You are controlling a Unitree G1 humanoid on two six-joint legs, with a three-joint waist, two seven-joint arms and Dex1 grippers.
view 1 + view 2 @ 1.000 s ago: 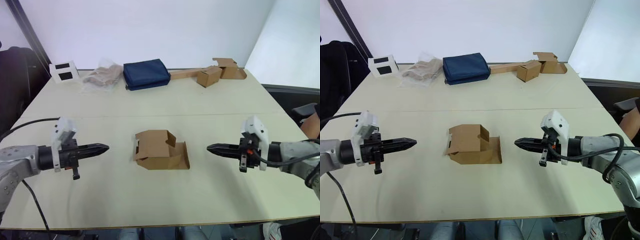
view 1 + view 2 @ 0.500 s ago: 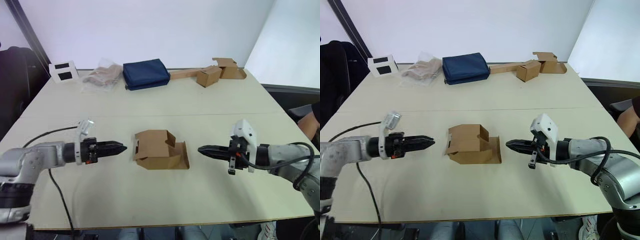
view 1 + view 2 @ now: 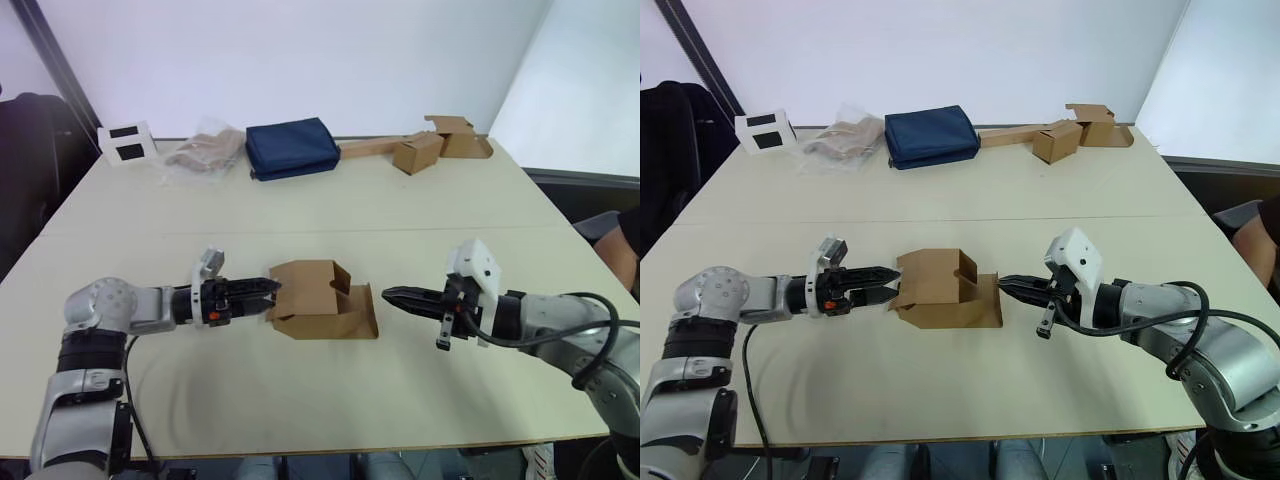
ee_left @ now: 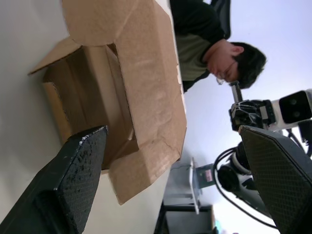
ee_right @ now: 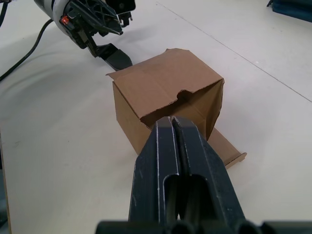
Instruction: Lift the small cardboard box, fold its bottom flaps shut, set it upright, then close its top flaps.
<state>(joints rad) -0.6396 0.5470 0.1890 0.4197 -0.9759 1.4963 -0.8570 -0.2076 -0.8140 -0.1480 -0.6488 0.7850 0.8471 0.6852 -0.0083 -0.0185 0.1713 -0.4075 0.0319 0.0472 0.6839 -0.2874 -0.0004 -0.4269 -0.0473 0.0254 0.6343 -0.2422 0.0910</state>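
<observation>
Small cardboard box [image 3: 318, 299] lay on its side mid-tabletop [image 3: 400, 210], left gripper [image 3: 268, 292] fingers apart at its left flap, right gripper [image 3: 392, 296] fingers together just right of it.

I'm looking into what reads as a lab or test room set up for robot trials. A plain pale desk [image 3: 420, 210] stands against bare white walls [image 3: 300, 60], and along its far edge lie loose props: a navy pouch [image 3: 292, 148], a clear bag [image 3: 206, 152], a small white device [image 3: 127, 143] and spare boxes [image 3: 440, 145]. A person [image 4: 214, 48] sits beside more equipment.
</observation>
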